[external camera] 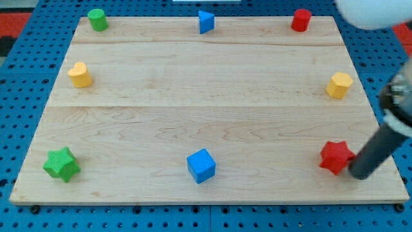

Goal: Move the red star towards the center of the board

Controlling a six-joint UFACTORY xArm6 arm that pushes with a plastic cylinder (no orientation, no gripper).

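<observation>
So my tip point(356, 175) sits right against the red star point(336, 156), on its right side, down in the board's point(206, 103) bottom-right corner. No claw here, just a bare rod. Blue cube point(201, 165) is bottom middle, green star point(62, 164) bottom left.

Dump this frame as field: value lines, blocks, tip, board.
target: red star, view's bottom right
tip: my tip just right of the red star, touching or nearly so
top edge: green cylinder, blue triangle, red cylinder
left side: yellow heart
right side: yellow hexagon
bottom edge: green star, blue cube
board: wooden board, no block at its centre
</observation>
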